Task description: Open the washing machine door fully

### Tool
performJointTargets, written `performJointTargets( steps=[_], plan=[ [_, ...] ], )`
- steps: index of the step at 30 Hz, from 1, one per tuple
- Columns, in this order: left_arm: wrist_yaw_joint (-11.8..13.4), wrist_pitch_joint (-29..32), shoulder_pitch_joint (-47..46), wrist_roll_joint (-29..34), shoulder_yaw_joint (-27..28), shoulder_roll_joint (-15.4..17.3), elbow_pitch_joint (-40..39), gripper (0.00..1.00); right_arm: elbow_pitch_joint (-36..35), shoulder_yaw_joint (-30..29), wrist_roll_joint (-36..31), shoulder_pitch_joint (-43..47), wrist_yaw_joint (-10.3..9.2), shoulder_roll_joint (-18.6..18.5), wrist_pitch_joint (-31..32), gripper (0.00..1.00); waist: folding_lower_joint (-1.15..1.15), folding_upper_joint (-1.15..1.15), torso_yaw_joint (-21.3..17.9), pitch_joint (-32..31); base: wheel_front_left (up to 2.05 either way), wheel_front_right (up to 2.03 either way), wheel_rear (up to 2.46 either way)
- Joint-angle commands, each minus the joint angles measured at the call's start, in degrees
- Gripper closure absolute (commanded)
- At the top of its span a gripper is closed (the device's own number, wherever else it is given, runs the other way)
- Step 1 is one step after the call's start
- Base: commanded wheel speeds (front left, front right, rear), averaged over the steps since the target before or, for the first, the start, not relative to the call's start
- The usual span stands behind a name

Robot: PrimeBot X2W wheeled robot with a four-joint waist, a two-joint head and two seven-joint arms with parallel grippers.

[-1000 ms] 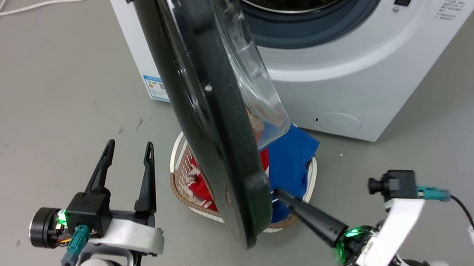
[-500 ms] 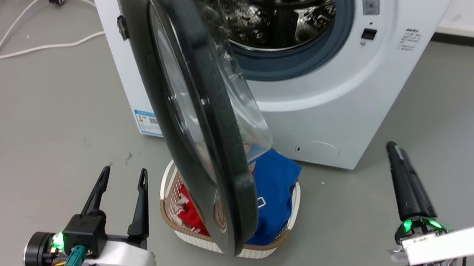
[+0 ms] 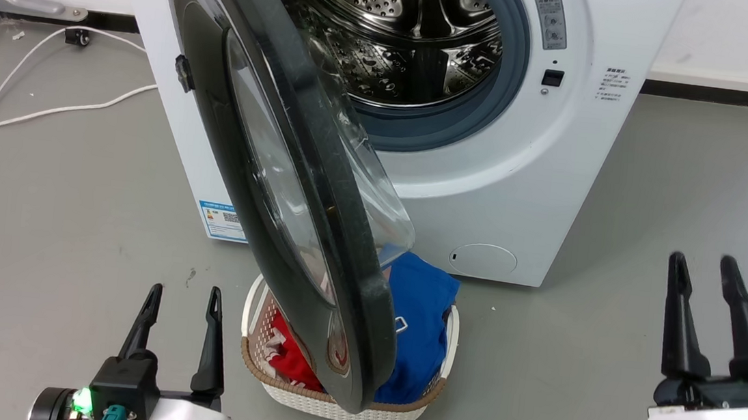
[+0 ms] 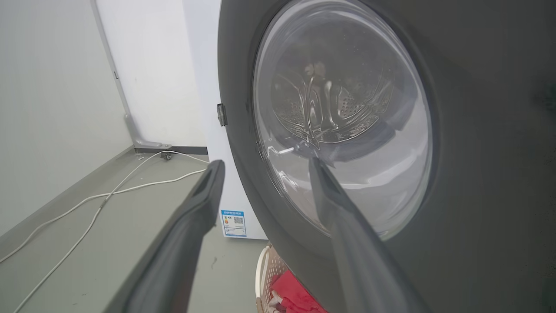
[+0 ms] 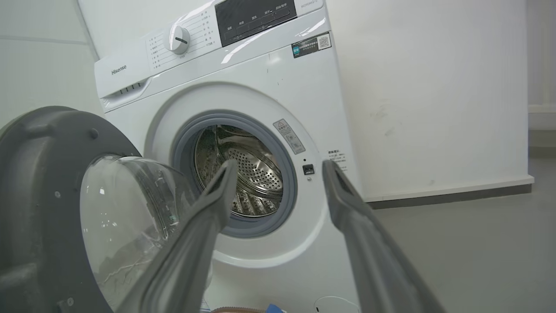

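Door (image 3: 294, 182): glossy black disc, bulging clear glass
Drum (image 3: 391, 33): perforated steel, grey seal (image 3: 510, 65)
Left pincer (image 3: 185, 290): spread, empty
Right pincer (image 3: 702, 259): spread, empty

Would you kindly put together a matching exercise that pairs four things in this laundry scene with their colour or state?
Things:
1. washing machine door
2. laundry basket
3. left gripper
4. cable

States:
A. jaws open, holding nothing
B. thin, white, lying loose
C. black, swung out, unheld
D. holding red and blue clothes

Pairs: 1-C, 2-D, 3-A, 4-B
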Motion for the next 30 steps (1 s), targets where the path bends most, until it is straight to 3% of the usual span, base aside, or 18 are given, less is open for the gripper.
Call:
performJointTargets(
  steps=[1,8,23,30],
  plan=[
    [-0.2,-0.2,0.5,0.3,0.2,0.0,-0.3,0.00,-0.7,-1.6,-3.1,1.5,0.14,1.4,-0.1,0.00,0.00,0.00,-0.1,-0.1,0.00,0.00,0.00],
    [-0.1,-0.2,0.9,0.3,0.1,0.0,-0.5,0.00,-3.0,-5.0,-13.8,5.7,0.07,4.5,-0.1,0.00,0.00,0.00,-0.2,-0.4,0.00,0.00,0.00],
    [0.1,-0.2,1.3,0.3,-0.3,0.0,-0.4,0.00,-3.7,-6.4,-19.6,13.0,0.07,7.8,-0.1,0.00,0.00,0.00,0.3,-1.0,0.00,0.00,0.00],
    [0.2,-0.2,1.4,-0.1,-0.2,0.0,-0.3,0.00,-3.4,-6.6,-18.2,14.1,0.07,7.9,-0.1,0.00,0.00,0.00,0.2,-1.2,0.00,0.00,0.00]
  ],
)
